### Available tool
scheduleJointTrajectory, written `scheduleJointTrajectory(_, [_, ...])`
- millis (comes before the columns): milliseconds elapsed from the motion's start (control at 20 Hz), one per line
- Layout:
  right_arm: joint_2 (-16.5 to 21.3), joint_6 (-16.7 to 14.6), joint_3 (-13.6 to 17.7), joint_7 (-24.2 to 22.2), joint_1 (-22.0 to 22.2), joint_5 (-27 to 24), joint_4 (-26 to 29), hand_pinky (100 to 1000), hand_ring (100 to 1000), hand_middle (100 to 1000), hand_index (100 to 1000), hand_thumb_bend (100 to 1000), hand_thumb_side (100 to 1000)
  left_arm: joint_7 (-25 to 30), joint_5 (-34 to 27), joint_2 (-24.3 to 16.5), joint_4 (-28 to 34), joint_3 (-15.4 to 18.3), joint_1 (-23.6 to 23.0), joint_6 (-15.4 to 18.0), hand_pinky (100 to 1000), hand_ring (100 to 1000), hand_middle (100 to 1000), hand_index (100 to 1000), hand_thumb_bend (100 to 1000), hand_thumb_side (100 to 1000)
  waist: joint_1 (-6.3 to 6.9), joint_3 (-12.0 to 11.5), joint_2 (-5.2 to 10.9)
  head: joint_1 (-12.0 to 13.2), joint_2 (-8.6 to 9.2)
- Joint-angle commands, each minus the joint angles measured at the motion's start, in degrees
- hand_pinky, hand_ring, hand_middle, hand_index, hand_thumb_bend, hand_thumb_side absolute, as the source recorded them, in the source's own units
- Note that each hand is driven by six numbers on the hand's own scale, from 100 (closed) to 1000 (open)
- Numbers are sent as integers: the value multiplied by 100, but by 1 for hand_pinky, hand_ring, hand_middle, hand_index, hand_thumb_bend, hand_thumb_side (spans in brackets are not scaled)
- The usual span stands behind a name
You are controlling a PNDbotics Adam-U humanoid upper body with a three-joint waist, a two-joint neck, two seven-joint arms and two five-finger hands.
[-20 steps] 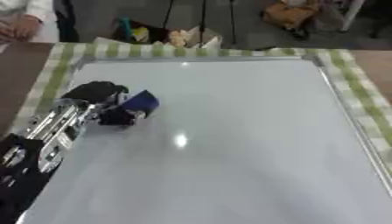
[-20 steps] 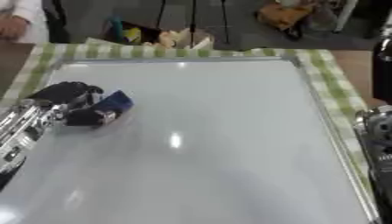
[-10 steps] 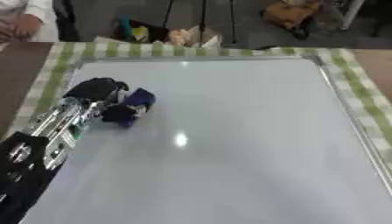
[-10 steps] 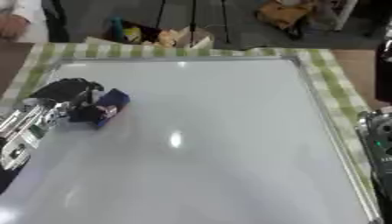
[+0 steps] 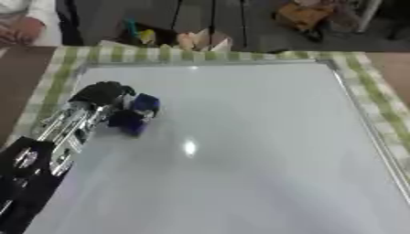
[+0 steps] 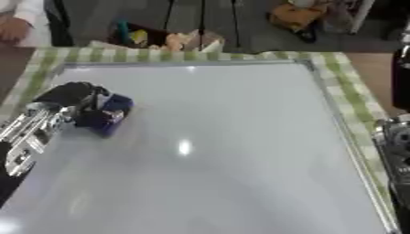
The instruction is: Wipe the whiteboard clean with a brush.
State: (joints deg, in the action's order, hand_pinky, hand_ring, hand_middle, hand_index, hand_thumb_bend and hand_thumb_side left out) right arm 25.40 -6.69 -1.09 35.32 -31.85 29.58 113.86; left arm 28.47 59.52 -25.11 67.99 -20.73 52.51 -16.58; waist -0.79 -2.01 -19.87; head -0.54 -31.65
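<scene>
The whiteboard [image 5: 256,151] lies flat and fills most of the table; I see no marks on its white face, only a glare spot near the middle. My left hand [image 5: 100,93] rests on the board's left part, fingers curled round a dark blue brush [image 5: 136,114] that touches the surface. The left forearm runs down to the lower left corner. A silver and black part of my right arm or hand [image 6: 394,139] shows at the right edge of the right eye view, beside the board's right frame.
A green checked cloth [image 5: 376,87] lies under the board and shows along its far and right sides. Brown table [image 5: 24,77] shows at the left. Bags and clutter stand on the floor beyond the far edge. A person's hand rests at the far left corner.
My left hand has slid the brush slightly to the left on the board. The right arm has stayed in place.
</scene>
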Motion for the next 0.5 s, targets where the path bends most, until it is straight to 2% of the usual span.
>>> scheduleJointTrajectory(50, [66,1,37,35,-51,-47,73,804,834,776,816,100,970,76,-15,-19,-214,-60,-98,40,460,575,591,841,360,942,-9,-18,60,21,18])
scheduleJointTrajectory(200, [65,-7,33,43,-53,-45,73,803,833,775,816,100,969,88,-49,-36,-123,-112,-99,34,399,529,550,825,335,916,-3,-29,68,24,6])
scheduleJointTrajectory(500, [64,-34,44,80,-60,-37,73,802,832,773,816,100,965,211,-123,-34,-74,-164,-91,-7,356,498,520,804,292,888,-1,-31,80,34,1])
